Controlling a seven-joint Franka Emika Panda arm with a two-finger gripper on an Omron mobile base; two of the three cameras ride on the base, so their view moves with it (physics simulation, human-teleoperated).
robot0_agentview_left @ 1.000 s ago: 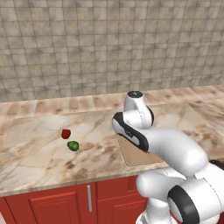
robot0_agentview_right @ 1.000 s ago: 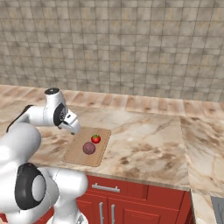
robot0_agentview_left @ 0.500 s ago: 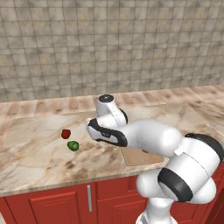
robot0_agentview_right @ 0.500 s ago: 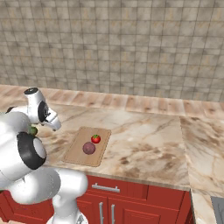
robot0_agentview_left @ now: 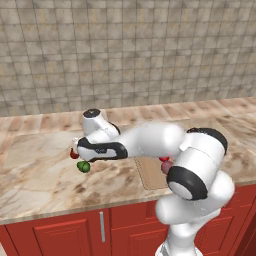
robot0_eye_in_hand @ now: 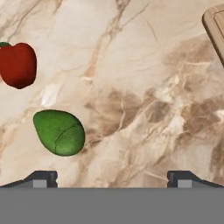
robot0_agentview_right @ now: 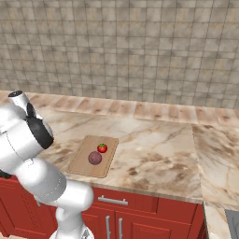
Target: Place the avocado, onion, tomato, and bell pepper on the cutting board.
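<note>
avocado: dark green, rounded, lying on the bench, just beside the pepper, apart from it
pepper: deep red, blocky, green stem at its top edge, on the bench, well apart from the board
tomato: bright red, glossy, green top, on the board toward its far end
onion: dull mauve ball, on the board, just beside the tomato, nearer the bench's front edge
board: light tan wood, rounded corners, flat on the bench, carrying tomato and onion
</note>
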